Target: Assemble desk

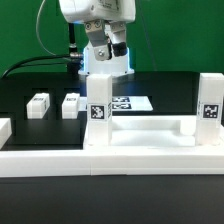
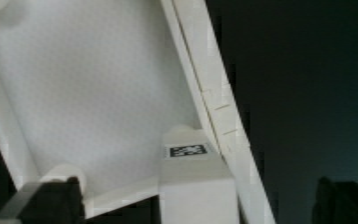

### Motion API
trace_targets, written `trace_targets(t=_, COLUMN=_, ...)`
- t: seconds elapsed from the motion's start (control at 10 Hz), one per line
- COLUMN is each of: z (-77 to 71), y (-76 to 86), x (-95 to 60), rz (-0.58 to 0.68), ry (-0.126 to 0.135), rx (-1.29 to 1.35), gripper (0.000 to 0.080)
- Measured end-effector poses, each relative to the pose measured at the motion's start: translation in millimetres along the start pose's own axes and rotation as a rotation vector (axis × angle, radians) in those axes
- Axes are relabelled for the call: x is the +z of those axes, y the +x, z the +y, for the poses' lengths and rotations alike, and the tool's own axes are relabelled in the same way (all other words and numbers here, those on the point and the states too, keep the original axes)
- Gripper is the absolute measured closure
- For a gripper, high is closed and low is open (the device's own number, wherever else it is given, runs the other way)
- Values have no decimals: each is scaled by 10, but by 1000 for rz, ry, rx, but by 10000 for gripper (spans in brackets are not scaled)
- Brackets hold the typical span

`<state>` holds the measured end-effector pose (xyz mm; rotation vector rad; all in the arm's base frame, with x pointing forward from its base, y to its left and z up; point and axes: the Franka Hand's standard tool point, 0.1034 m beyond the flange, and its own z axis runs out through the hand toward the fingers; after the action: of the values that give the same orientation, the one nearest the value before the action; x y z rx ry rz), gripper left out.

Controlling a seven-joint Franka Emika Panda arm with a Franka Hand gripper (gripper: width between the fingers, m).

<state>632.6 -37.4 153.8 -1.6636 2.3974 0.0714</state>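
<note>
The desk top (image 1: 150,128) lies on the black table as a wide white tray with a raised rim. Two white legs stand upright on it: one with a tag at the exterior view's left (image 1: 98,108), one at the right (image 1: 210,105). Two loose legs (image 1: 38,104) (image 1: 70,102) lie on the table further left. My gripper (image 1: 103,68) hangs just above the left upright leg. In the wrist view the tray surface (image 2: 87,100), its rim (image 2: 204,70) and that tagged leg (image 2: 197,170) show. The leg stands between my dark fingers (image 2: 48,202), which are wide apart; the gripper (image 2: 197,206) is open and holds nothing.
Long white border rails (image 1: 60,160) run along the front edge, with a block at the exterior view's far left (image 1: 4,128). The marker board (image 1: 132,102) lies flat behind the desk top. A green backdrop stands behind the table, and black cables hang at the back left.
</note>
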Motion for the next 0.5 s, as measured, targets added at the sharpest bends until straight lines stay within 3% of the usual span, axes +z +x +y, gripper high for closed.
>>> trace_targets(t=0.5, z=21, y=-35, x=28, rz=1, ry=-2, rx=-6, gripper=150)
